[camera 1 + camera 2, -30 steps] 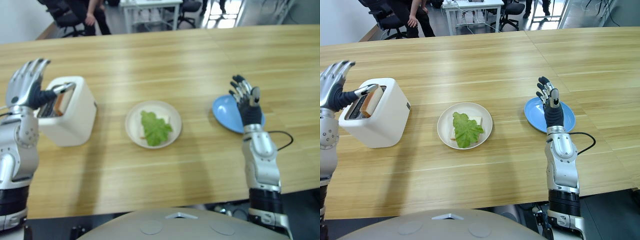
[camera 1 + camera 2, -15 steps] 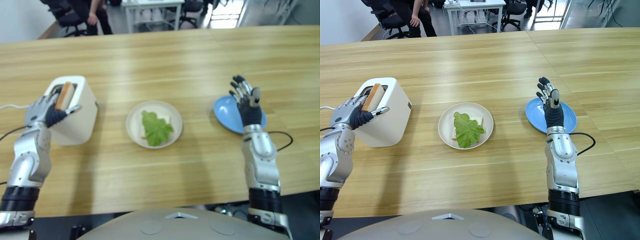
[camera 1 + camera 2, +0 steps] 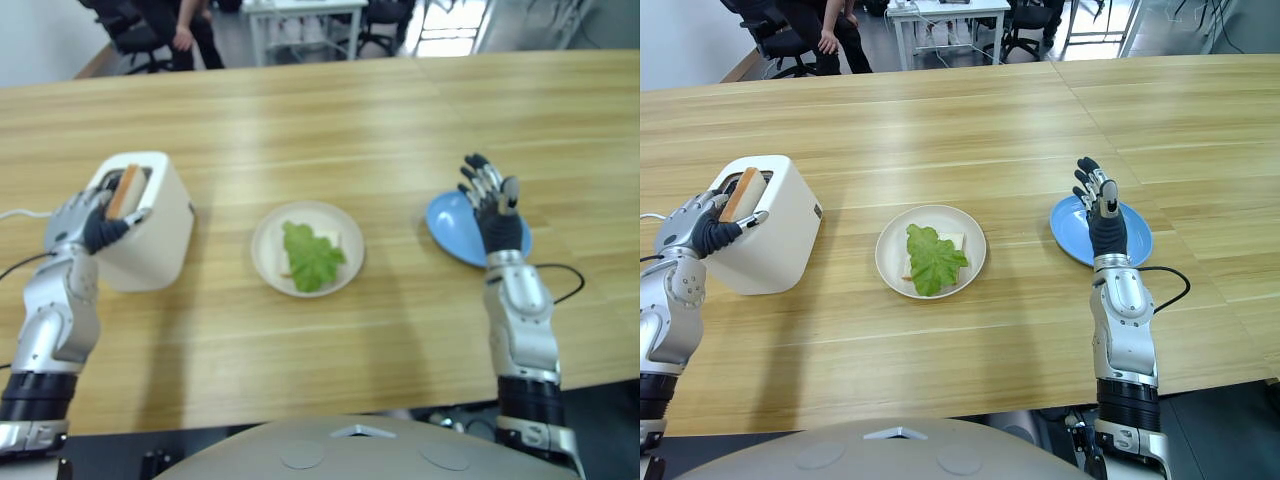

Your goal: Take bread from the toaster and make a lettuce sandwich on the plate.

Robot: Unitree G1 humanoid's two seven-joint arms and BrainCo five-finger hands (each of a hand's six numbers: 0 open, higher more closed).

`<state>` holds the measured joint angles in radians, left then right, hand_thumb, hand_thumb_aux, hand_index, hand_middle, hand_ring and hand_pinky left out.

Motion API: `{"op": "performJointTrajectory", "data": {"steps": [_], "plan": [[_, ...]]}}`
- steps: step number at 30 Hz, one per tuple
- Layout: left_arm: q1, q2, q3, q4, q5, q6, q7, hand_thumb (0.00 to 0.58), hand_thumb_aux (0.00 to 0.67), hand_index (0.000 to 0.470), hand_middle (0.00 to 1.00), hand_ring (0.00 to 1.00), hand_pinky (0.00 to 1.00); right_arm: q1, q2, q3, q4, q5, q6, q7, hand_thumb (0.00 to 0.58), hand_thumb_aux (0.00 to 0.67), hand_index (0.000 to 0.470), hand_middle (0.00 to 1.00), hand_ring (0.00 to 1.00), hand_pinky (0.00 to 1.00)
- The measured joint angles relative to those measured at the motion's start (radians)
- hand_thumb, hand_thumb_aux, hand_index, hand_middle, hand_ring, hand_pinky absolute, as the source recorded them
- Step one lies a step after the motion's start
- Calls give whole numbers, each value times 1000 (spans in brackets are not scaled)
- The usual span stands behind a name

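Observation:
A white toaster (image 3: 770,245) stands at the table's left with one bread slice (image 3: 743,192) sticking up from its slot. My left hand (image 3: 698,226) is at the toaster's near left top corner, open. Its thumb lies across the toaster's top and the slice's near end sits between thumb and fingers; I cannot tell whether they touch it. In the middle, a cream plate (image 3: 891,272) holds a lettuce leaf (image 3: 932,258) lying on a bread slice (image 3: 956,241). My right hand (image 3: 1099,203) is upright and open over the near edge of a blue plate (image 3: 1137,240).
A black cable (image 3: 1183,286) loops on the table beside my right forearm. A white cable (image 3: 648,216) runs off the left edge behind the toaster. Bare wooden table (image 3: 970,130) stretches behind the plates, with chairs beyond its far edge.
My left hand came down from raised above the toaster's left side to its near left top corner, then shifted only slightly. The right hand has kept still.

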<state>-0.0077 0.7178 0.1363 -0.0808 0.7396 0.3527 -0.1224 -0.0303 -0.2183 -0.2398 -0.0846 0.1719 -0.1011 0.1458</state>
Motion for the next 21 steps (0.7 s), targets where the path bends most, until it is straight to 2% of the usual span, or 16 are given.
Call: {"op": "performJointTrajectory", "data": {"steps": [1, 2, 3, 4, 13, 21], "plan": [[-4, 0, 3, -3, -2, 0, 5, 576, 612, 420, 0, 0, 0, 0, 0, 0, 0, 0, 0, 0, 0, 0, 0, 0, 0, 0], [-5, 0, 4, -6, -7, 0, 10, 580, 670, 460, 569, 569, 569, 0, -1, 0, 1, 0, 0, 0, 0, 0, 0, 0, 0, 0], [-5, -2, 7, -9, -16, 0, 16, 580, 670, 460, 875, 875, 875, 0, -3, 0, 3, 0, 0, 0, 0, 0, 0, 0, 0, 0], [-5, -2, 9, -8, -20, 4, 17, 580, 670, 460, 1000, 1000, 1000, 0, -4, 0, 4, 0, -1, 0, 0, 0, 0, 0, 0, 0], [-6, -5, 34, -14, -53, -2, 44, 580, 670, 460, 1000, 1000, 1000, 0, -15, -1, 29, -3, -7, 0, 0, 0, 0, 0, 0, 0], [-13, -25, 84, -92, -79, -59, 120, 580, 670, 460, 1000, 1000, 1000, 0, -19, 0, 44, -12, -23, -1, 0, 0, 0, 0, 0, 0]]}}
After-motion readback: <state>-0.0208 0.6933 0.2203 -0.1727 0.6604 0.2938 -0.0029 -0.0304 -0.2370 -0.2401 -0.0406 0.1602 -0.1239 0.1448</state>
